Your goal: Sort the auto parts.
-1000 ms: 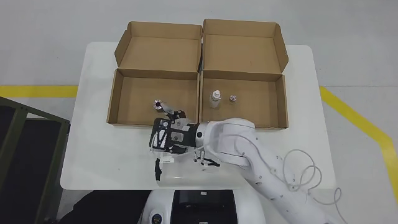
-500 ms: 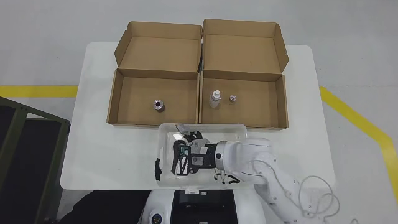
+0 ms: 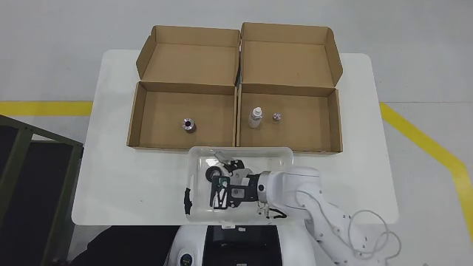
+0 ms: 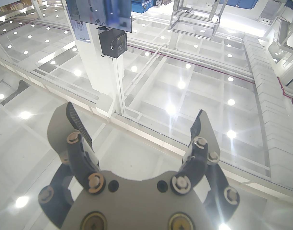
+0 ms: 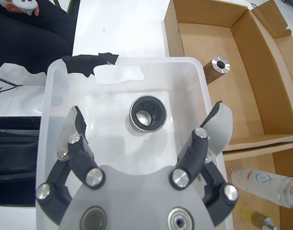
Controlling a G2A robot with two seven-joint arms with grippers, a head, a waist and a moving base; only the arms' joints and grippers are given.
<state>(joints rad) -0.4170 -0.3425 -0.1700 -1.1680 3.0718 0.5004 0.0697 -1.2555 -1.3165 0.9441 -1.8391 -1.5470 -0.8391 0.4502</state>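
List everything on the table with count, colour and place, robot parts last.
table: one, white, under everything
left box: one, brown cardboard, open, far side of table
right box: one, brown cardboard, open, touching the left box
metal cylinder: one, silver, in left box
bottle: one, clear, in right box
small part: one, yellowish, beside the bottle
bin: one, clear plastic, near side of the boxes
ring: one, black with silver rim, on bin floor
tape: one piece, black, on bin rim
right gripper: open, above the bin
left gripper: open, pointing at the ceiling
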